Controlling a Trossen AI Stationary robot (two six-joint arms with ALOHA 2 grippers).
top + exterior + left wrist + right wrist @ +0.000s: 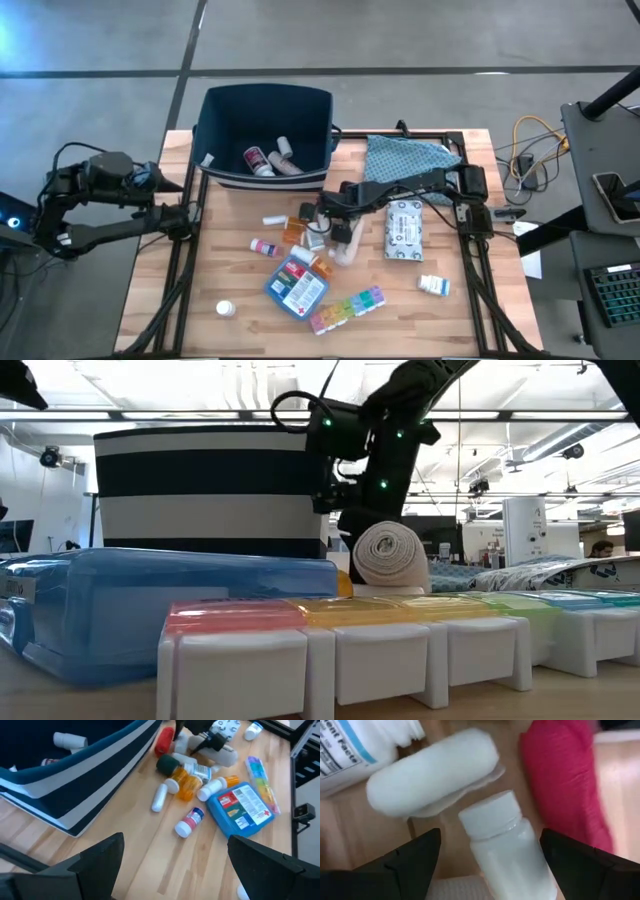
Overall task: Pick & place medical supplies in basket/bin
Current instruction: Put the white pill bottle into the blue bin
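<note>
White pill bottle (507,847) lies directly between the spread fingers of the right gripper (490,865), cap pointing away from the wrist, and neither finger touches it so far. Just beyond its cap is a white bandage roll (432,772), and on one side a red roll (565,785) lies very near. This crowding is the main danger, in my judgement: when the fingers come down and press together, one of them could catch the red roll or push the bandage roll, and the smooth round bottle may then roll out or be pinched only at the cap and slip during the lift.

From above, the right gripper (318,222) works in the cluster of supplies at the table middle, a short way in front of the navy bin (212,130), which already holds some bottles. The left gripper (172,865) waits with fingers wide apart at the table's left edge, holding nothing.
</note>
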